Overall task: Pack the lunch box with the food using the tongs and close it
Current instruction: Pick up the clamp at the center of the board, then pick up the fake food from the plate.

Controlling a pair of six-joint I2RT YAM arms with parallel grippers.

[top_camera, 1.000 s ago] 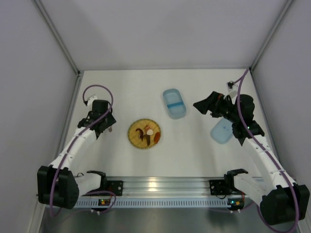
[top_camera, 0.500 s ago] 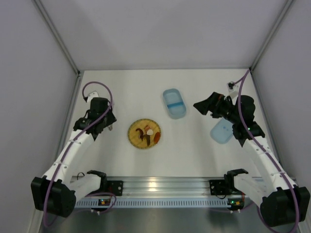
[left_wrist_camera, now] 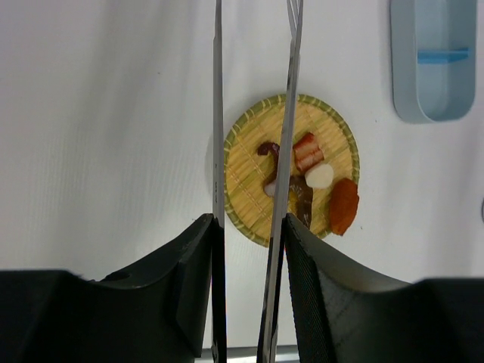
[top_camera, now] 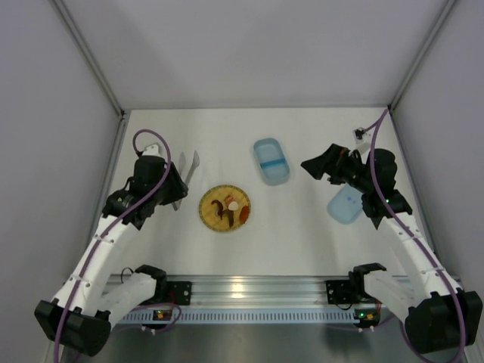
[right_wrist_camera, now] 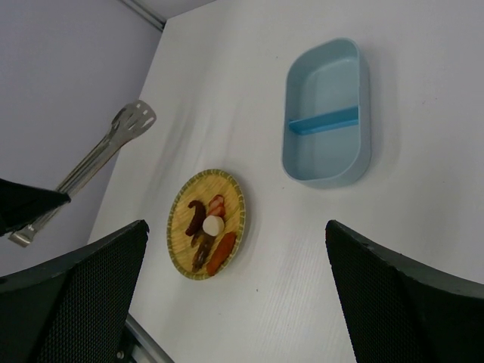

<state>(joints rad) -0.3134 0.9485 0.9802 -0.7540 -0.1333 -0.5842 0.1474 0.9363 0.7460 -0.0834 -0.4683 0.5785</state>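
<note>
My left gripper (top_camera: 172, 190) (left_wrist_camera: 249, 265) is shut on the tongs (top_camera: 189, 172) (left_wrist_camera: 218, 113), one finger outside each pale arm. The tongs' arms stand apart and point away over the round yellow plate (top_camera: 208, 219) (left_wrist_camera: 249, 162). The food (top_camera: 229, 209) (left_wrist_camera: 310, 178) lies on that plate: brown, dark red, white and orange pieces. Right of the plate and farther back sits the light-blue lunch box (top_camera: 271, 161) (right_wrist_camera: 327, 113), open, with nothing either side of its divider. Its lid (top_camera: 345, 205) lies by the right arm. My right gripper (top_camera: 318, 166) (right_wrist_camera: 234, 295) hangs open with nothing in it, right of the box.
White walls close in the table on the left, back and right. A metal rail (top_camera: 249, 291) with the arm bases runs along the near edge. The right wrist view also shows the tongs (right_wrist_camera: 91, 166) raised at the left.
My left arm has lifted and swung, so the tongs now stick out toward the back beside the plate. The right arm, box, lid and plate have not moved.
</note>
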